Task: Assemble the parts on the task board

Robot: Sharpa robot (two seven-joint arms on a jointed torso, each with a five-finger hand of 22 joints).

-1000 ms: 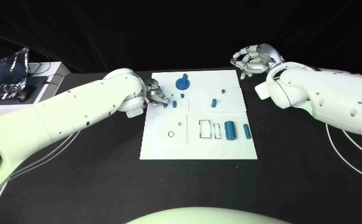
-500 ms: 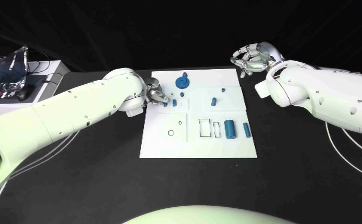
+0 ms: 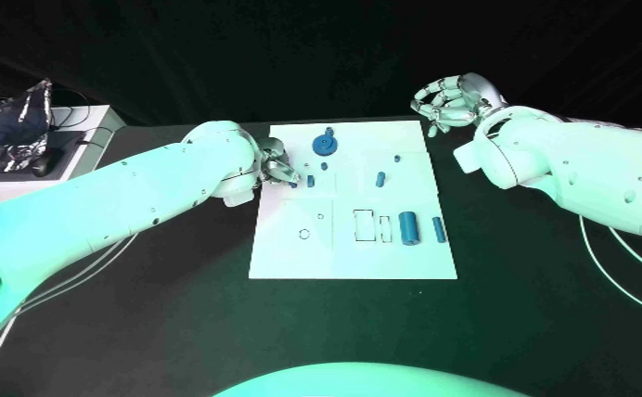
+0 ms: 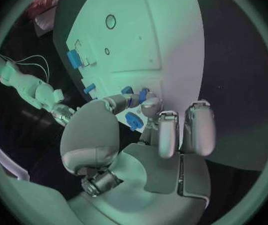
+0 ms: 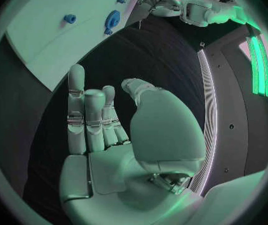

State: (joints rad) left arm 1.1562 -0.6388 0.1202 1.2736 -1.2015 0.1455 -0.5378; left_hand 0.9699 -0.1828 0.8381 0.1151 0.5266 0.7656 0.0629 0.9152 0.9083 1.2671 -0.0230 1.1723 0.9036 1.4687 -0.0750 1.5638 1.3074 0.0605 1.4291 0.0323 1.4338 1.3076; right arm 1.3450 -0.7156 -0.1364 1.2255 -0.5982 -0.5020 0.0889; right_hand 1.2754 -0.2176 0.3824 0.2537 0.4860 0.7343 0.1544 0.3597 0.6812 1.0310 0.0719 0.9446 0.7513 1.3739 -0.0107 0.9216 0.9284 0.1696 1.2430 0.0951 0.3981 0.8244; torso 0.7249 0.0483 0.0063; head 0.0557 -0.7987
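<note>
The white task board (image 3: 351, 253) lies in the middle of the black table. My left hand (image 3: 278, 171) is at the board's left edge, where thumb and a finger pinch a small blue peg (image 3: 293, 184) beside a second peg (image 3: 309, 181). In the left wrist view the left hand (image 4: 140, 135) has its fingertips (image 4: 150, 105) at those pegs (image 4: 143, 94). A blue gear (image 3: 323, 145) stands at the far end, a short blue piece (image 3: 380, 177) mid-board, and a thick cylinder (image 3: 408, 227) and a slim one (image 3: 438, 228) at the right. My right hand (image 3: 453, 105) hovers off the far right corner, holding nothing.
A crinkled foil object (image 3: 27, 128) and a white box (image 3: 83, 137) sit at the table's far left. Pale cables (image 3: 609, 258) run along the right side. The board has outlined slots (image 3: 364, 226) and a small ring mark (image 3: 303, 234).
The right hand has stayed still off the board's corner. The left hand stays at the pegs with hardly any movement.
</note>
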